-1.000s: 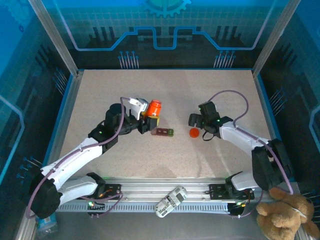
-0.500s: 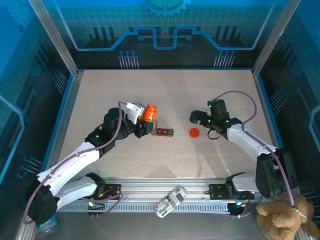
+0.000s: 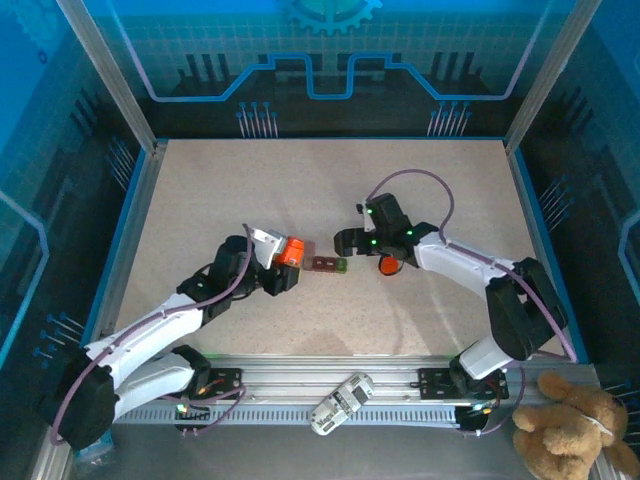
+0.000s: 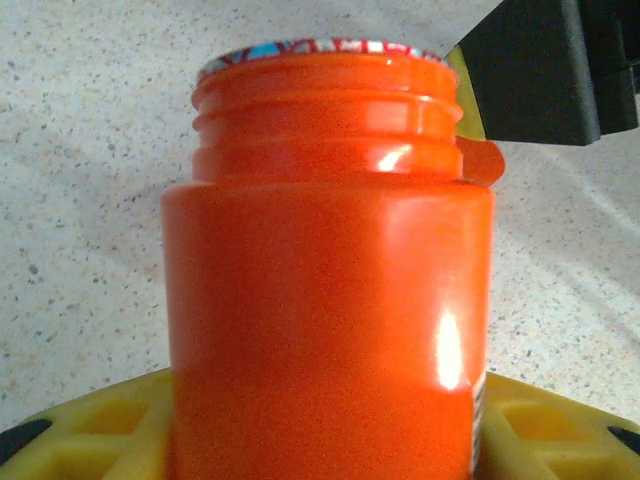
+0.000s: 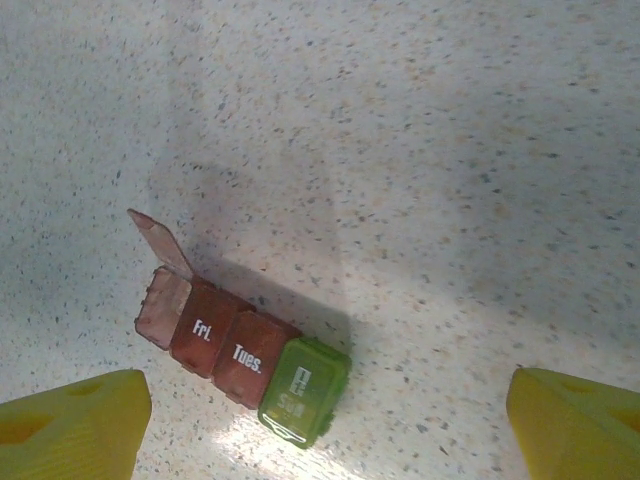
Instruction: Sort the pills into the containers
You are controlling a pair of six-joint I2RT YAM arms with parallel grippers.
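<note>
While your R fingers [image 5: 75,420] hung wide apart above the containers [image 5: 243,362], the R wrist cam let you read "Fri." and "Tues." on two dark red lids. The green end's print was too small to read, and the far red lid stood open. From the top cam the strip lay on the worktop [image 3: 400,180] btwn both arms, writing illegible. Your L fingers [image 4: 90,430] were clamped on the orange bottle [image 4: 330,300], threads bare.

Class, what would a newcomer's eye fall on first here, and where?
The bright orange bottle, neck threads bare, is gripped in the left hand left of centre. Beside it lies the dark red strip of containers with a green end, one lid open, under the open right hand.
</note>
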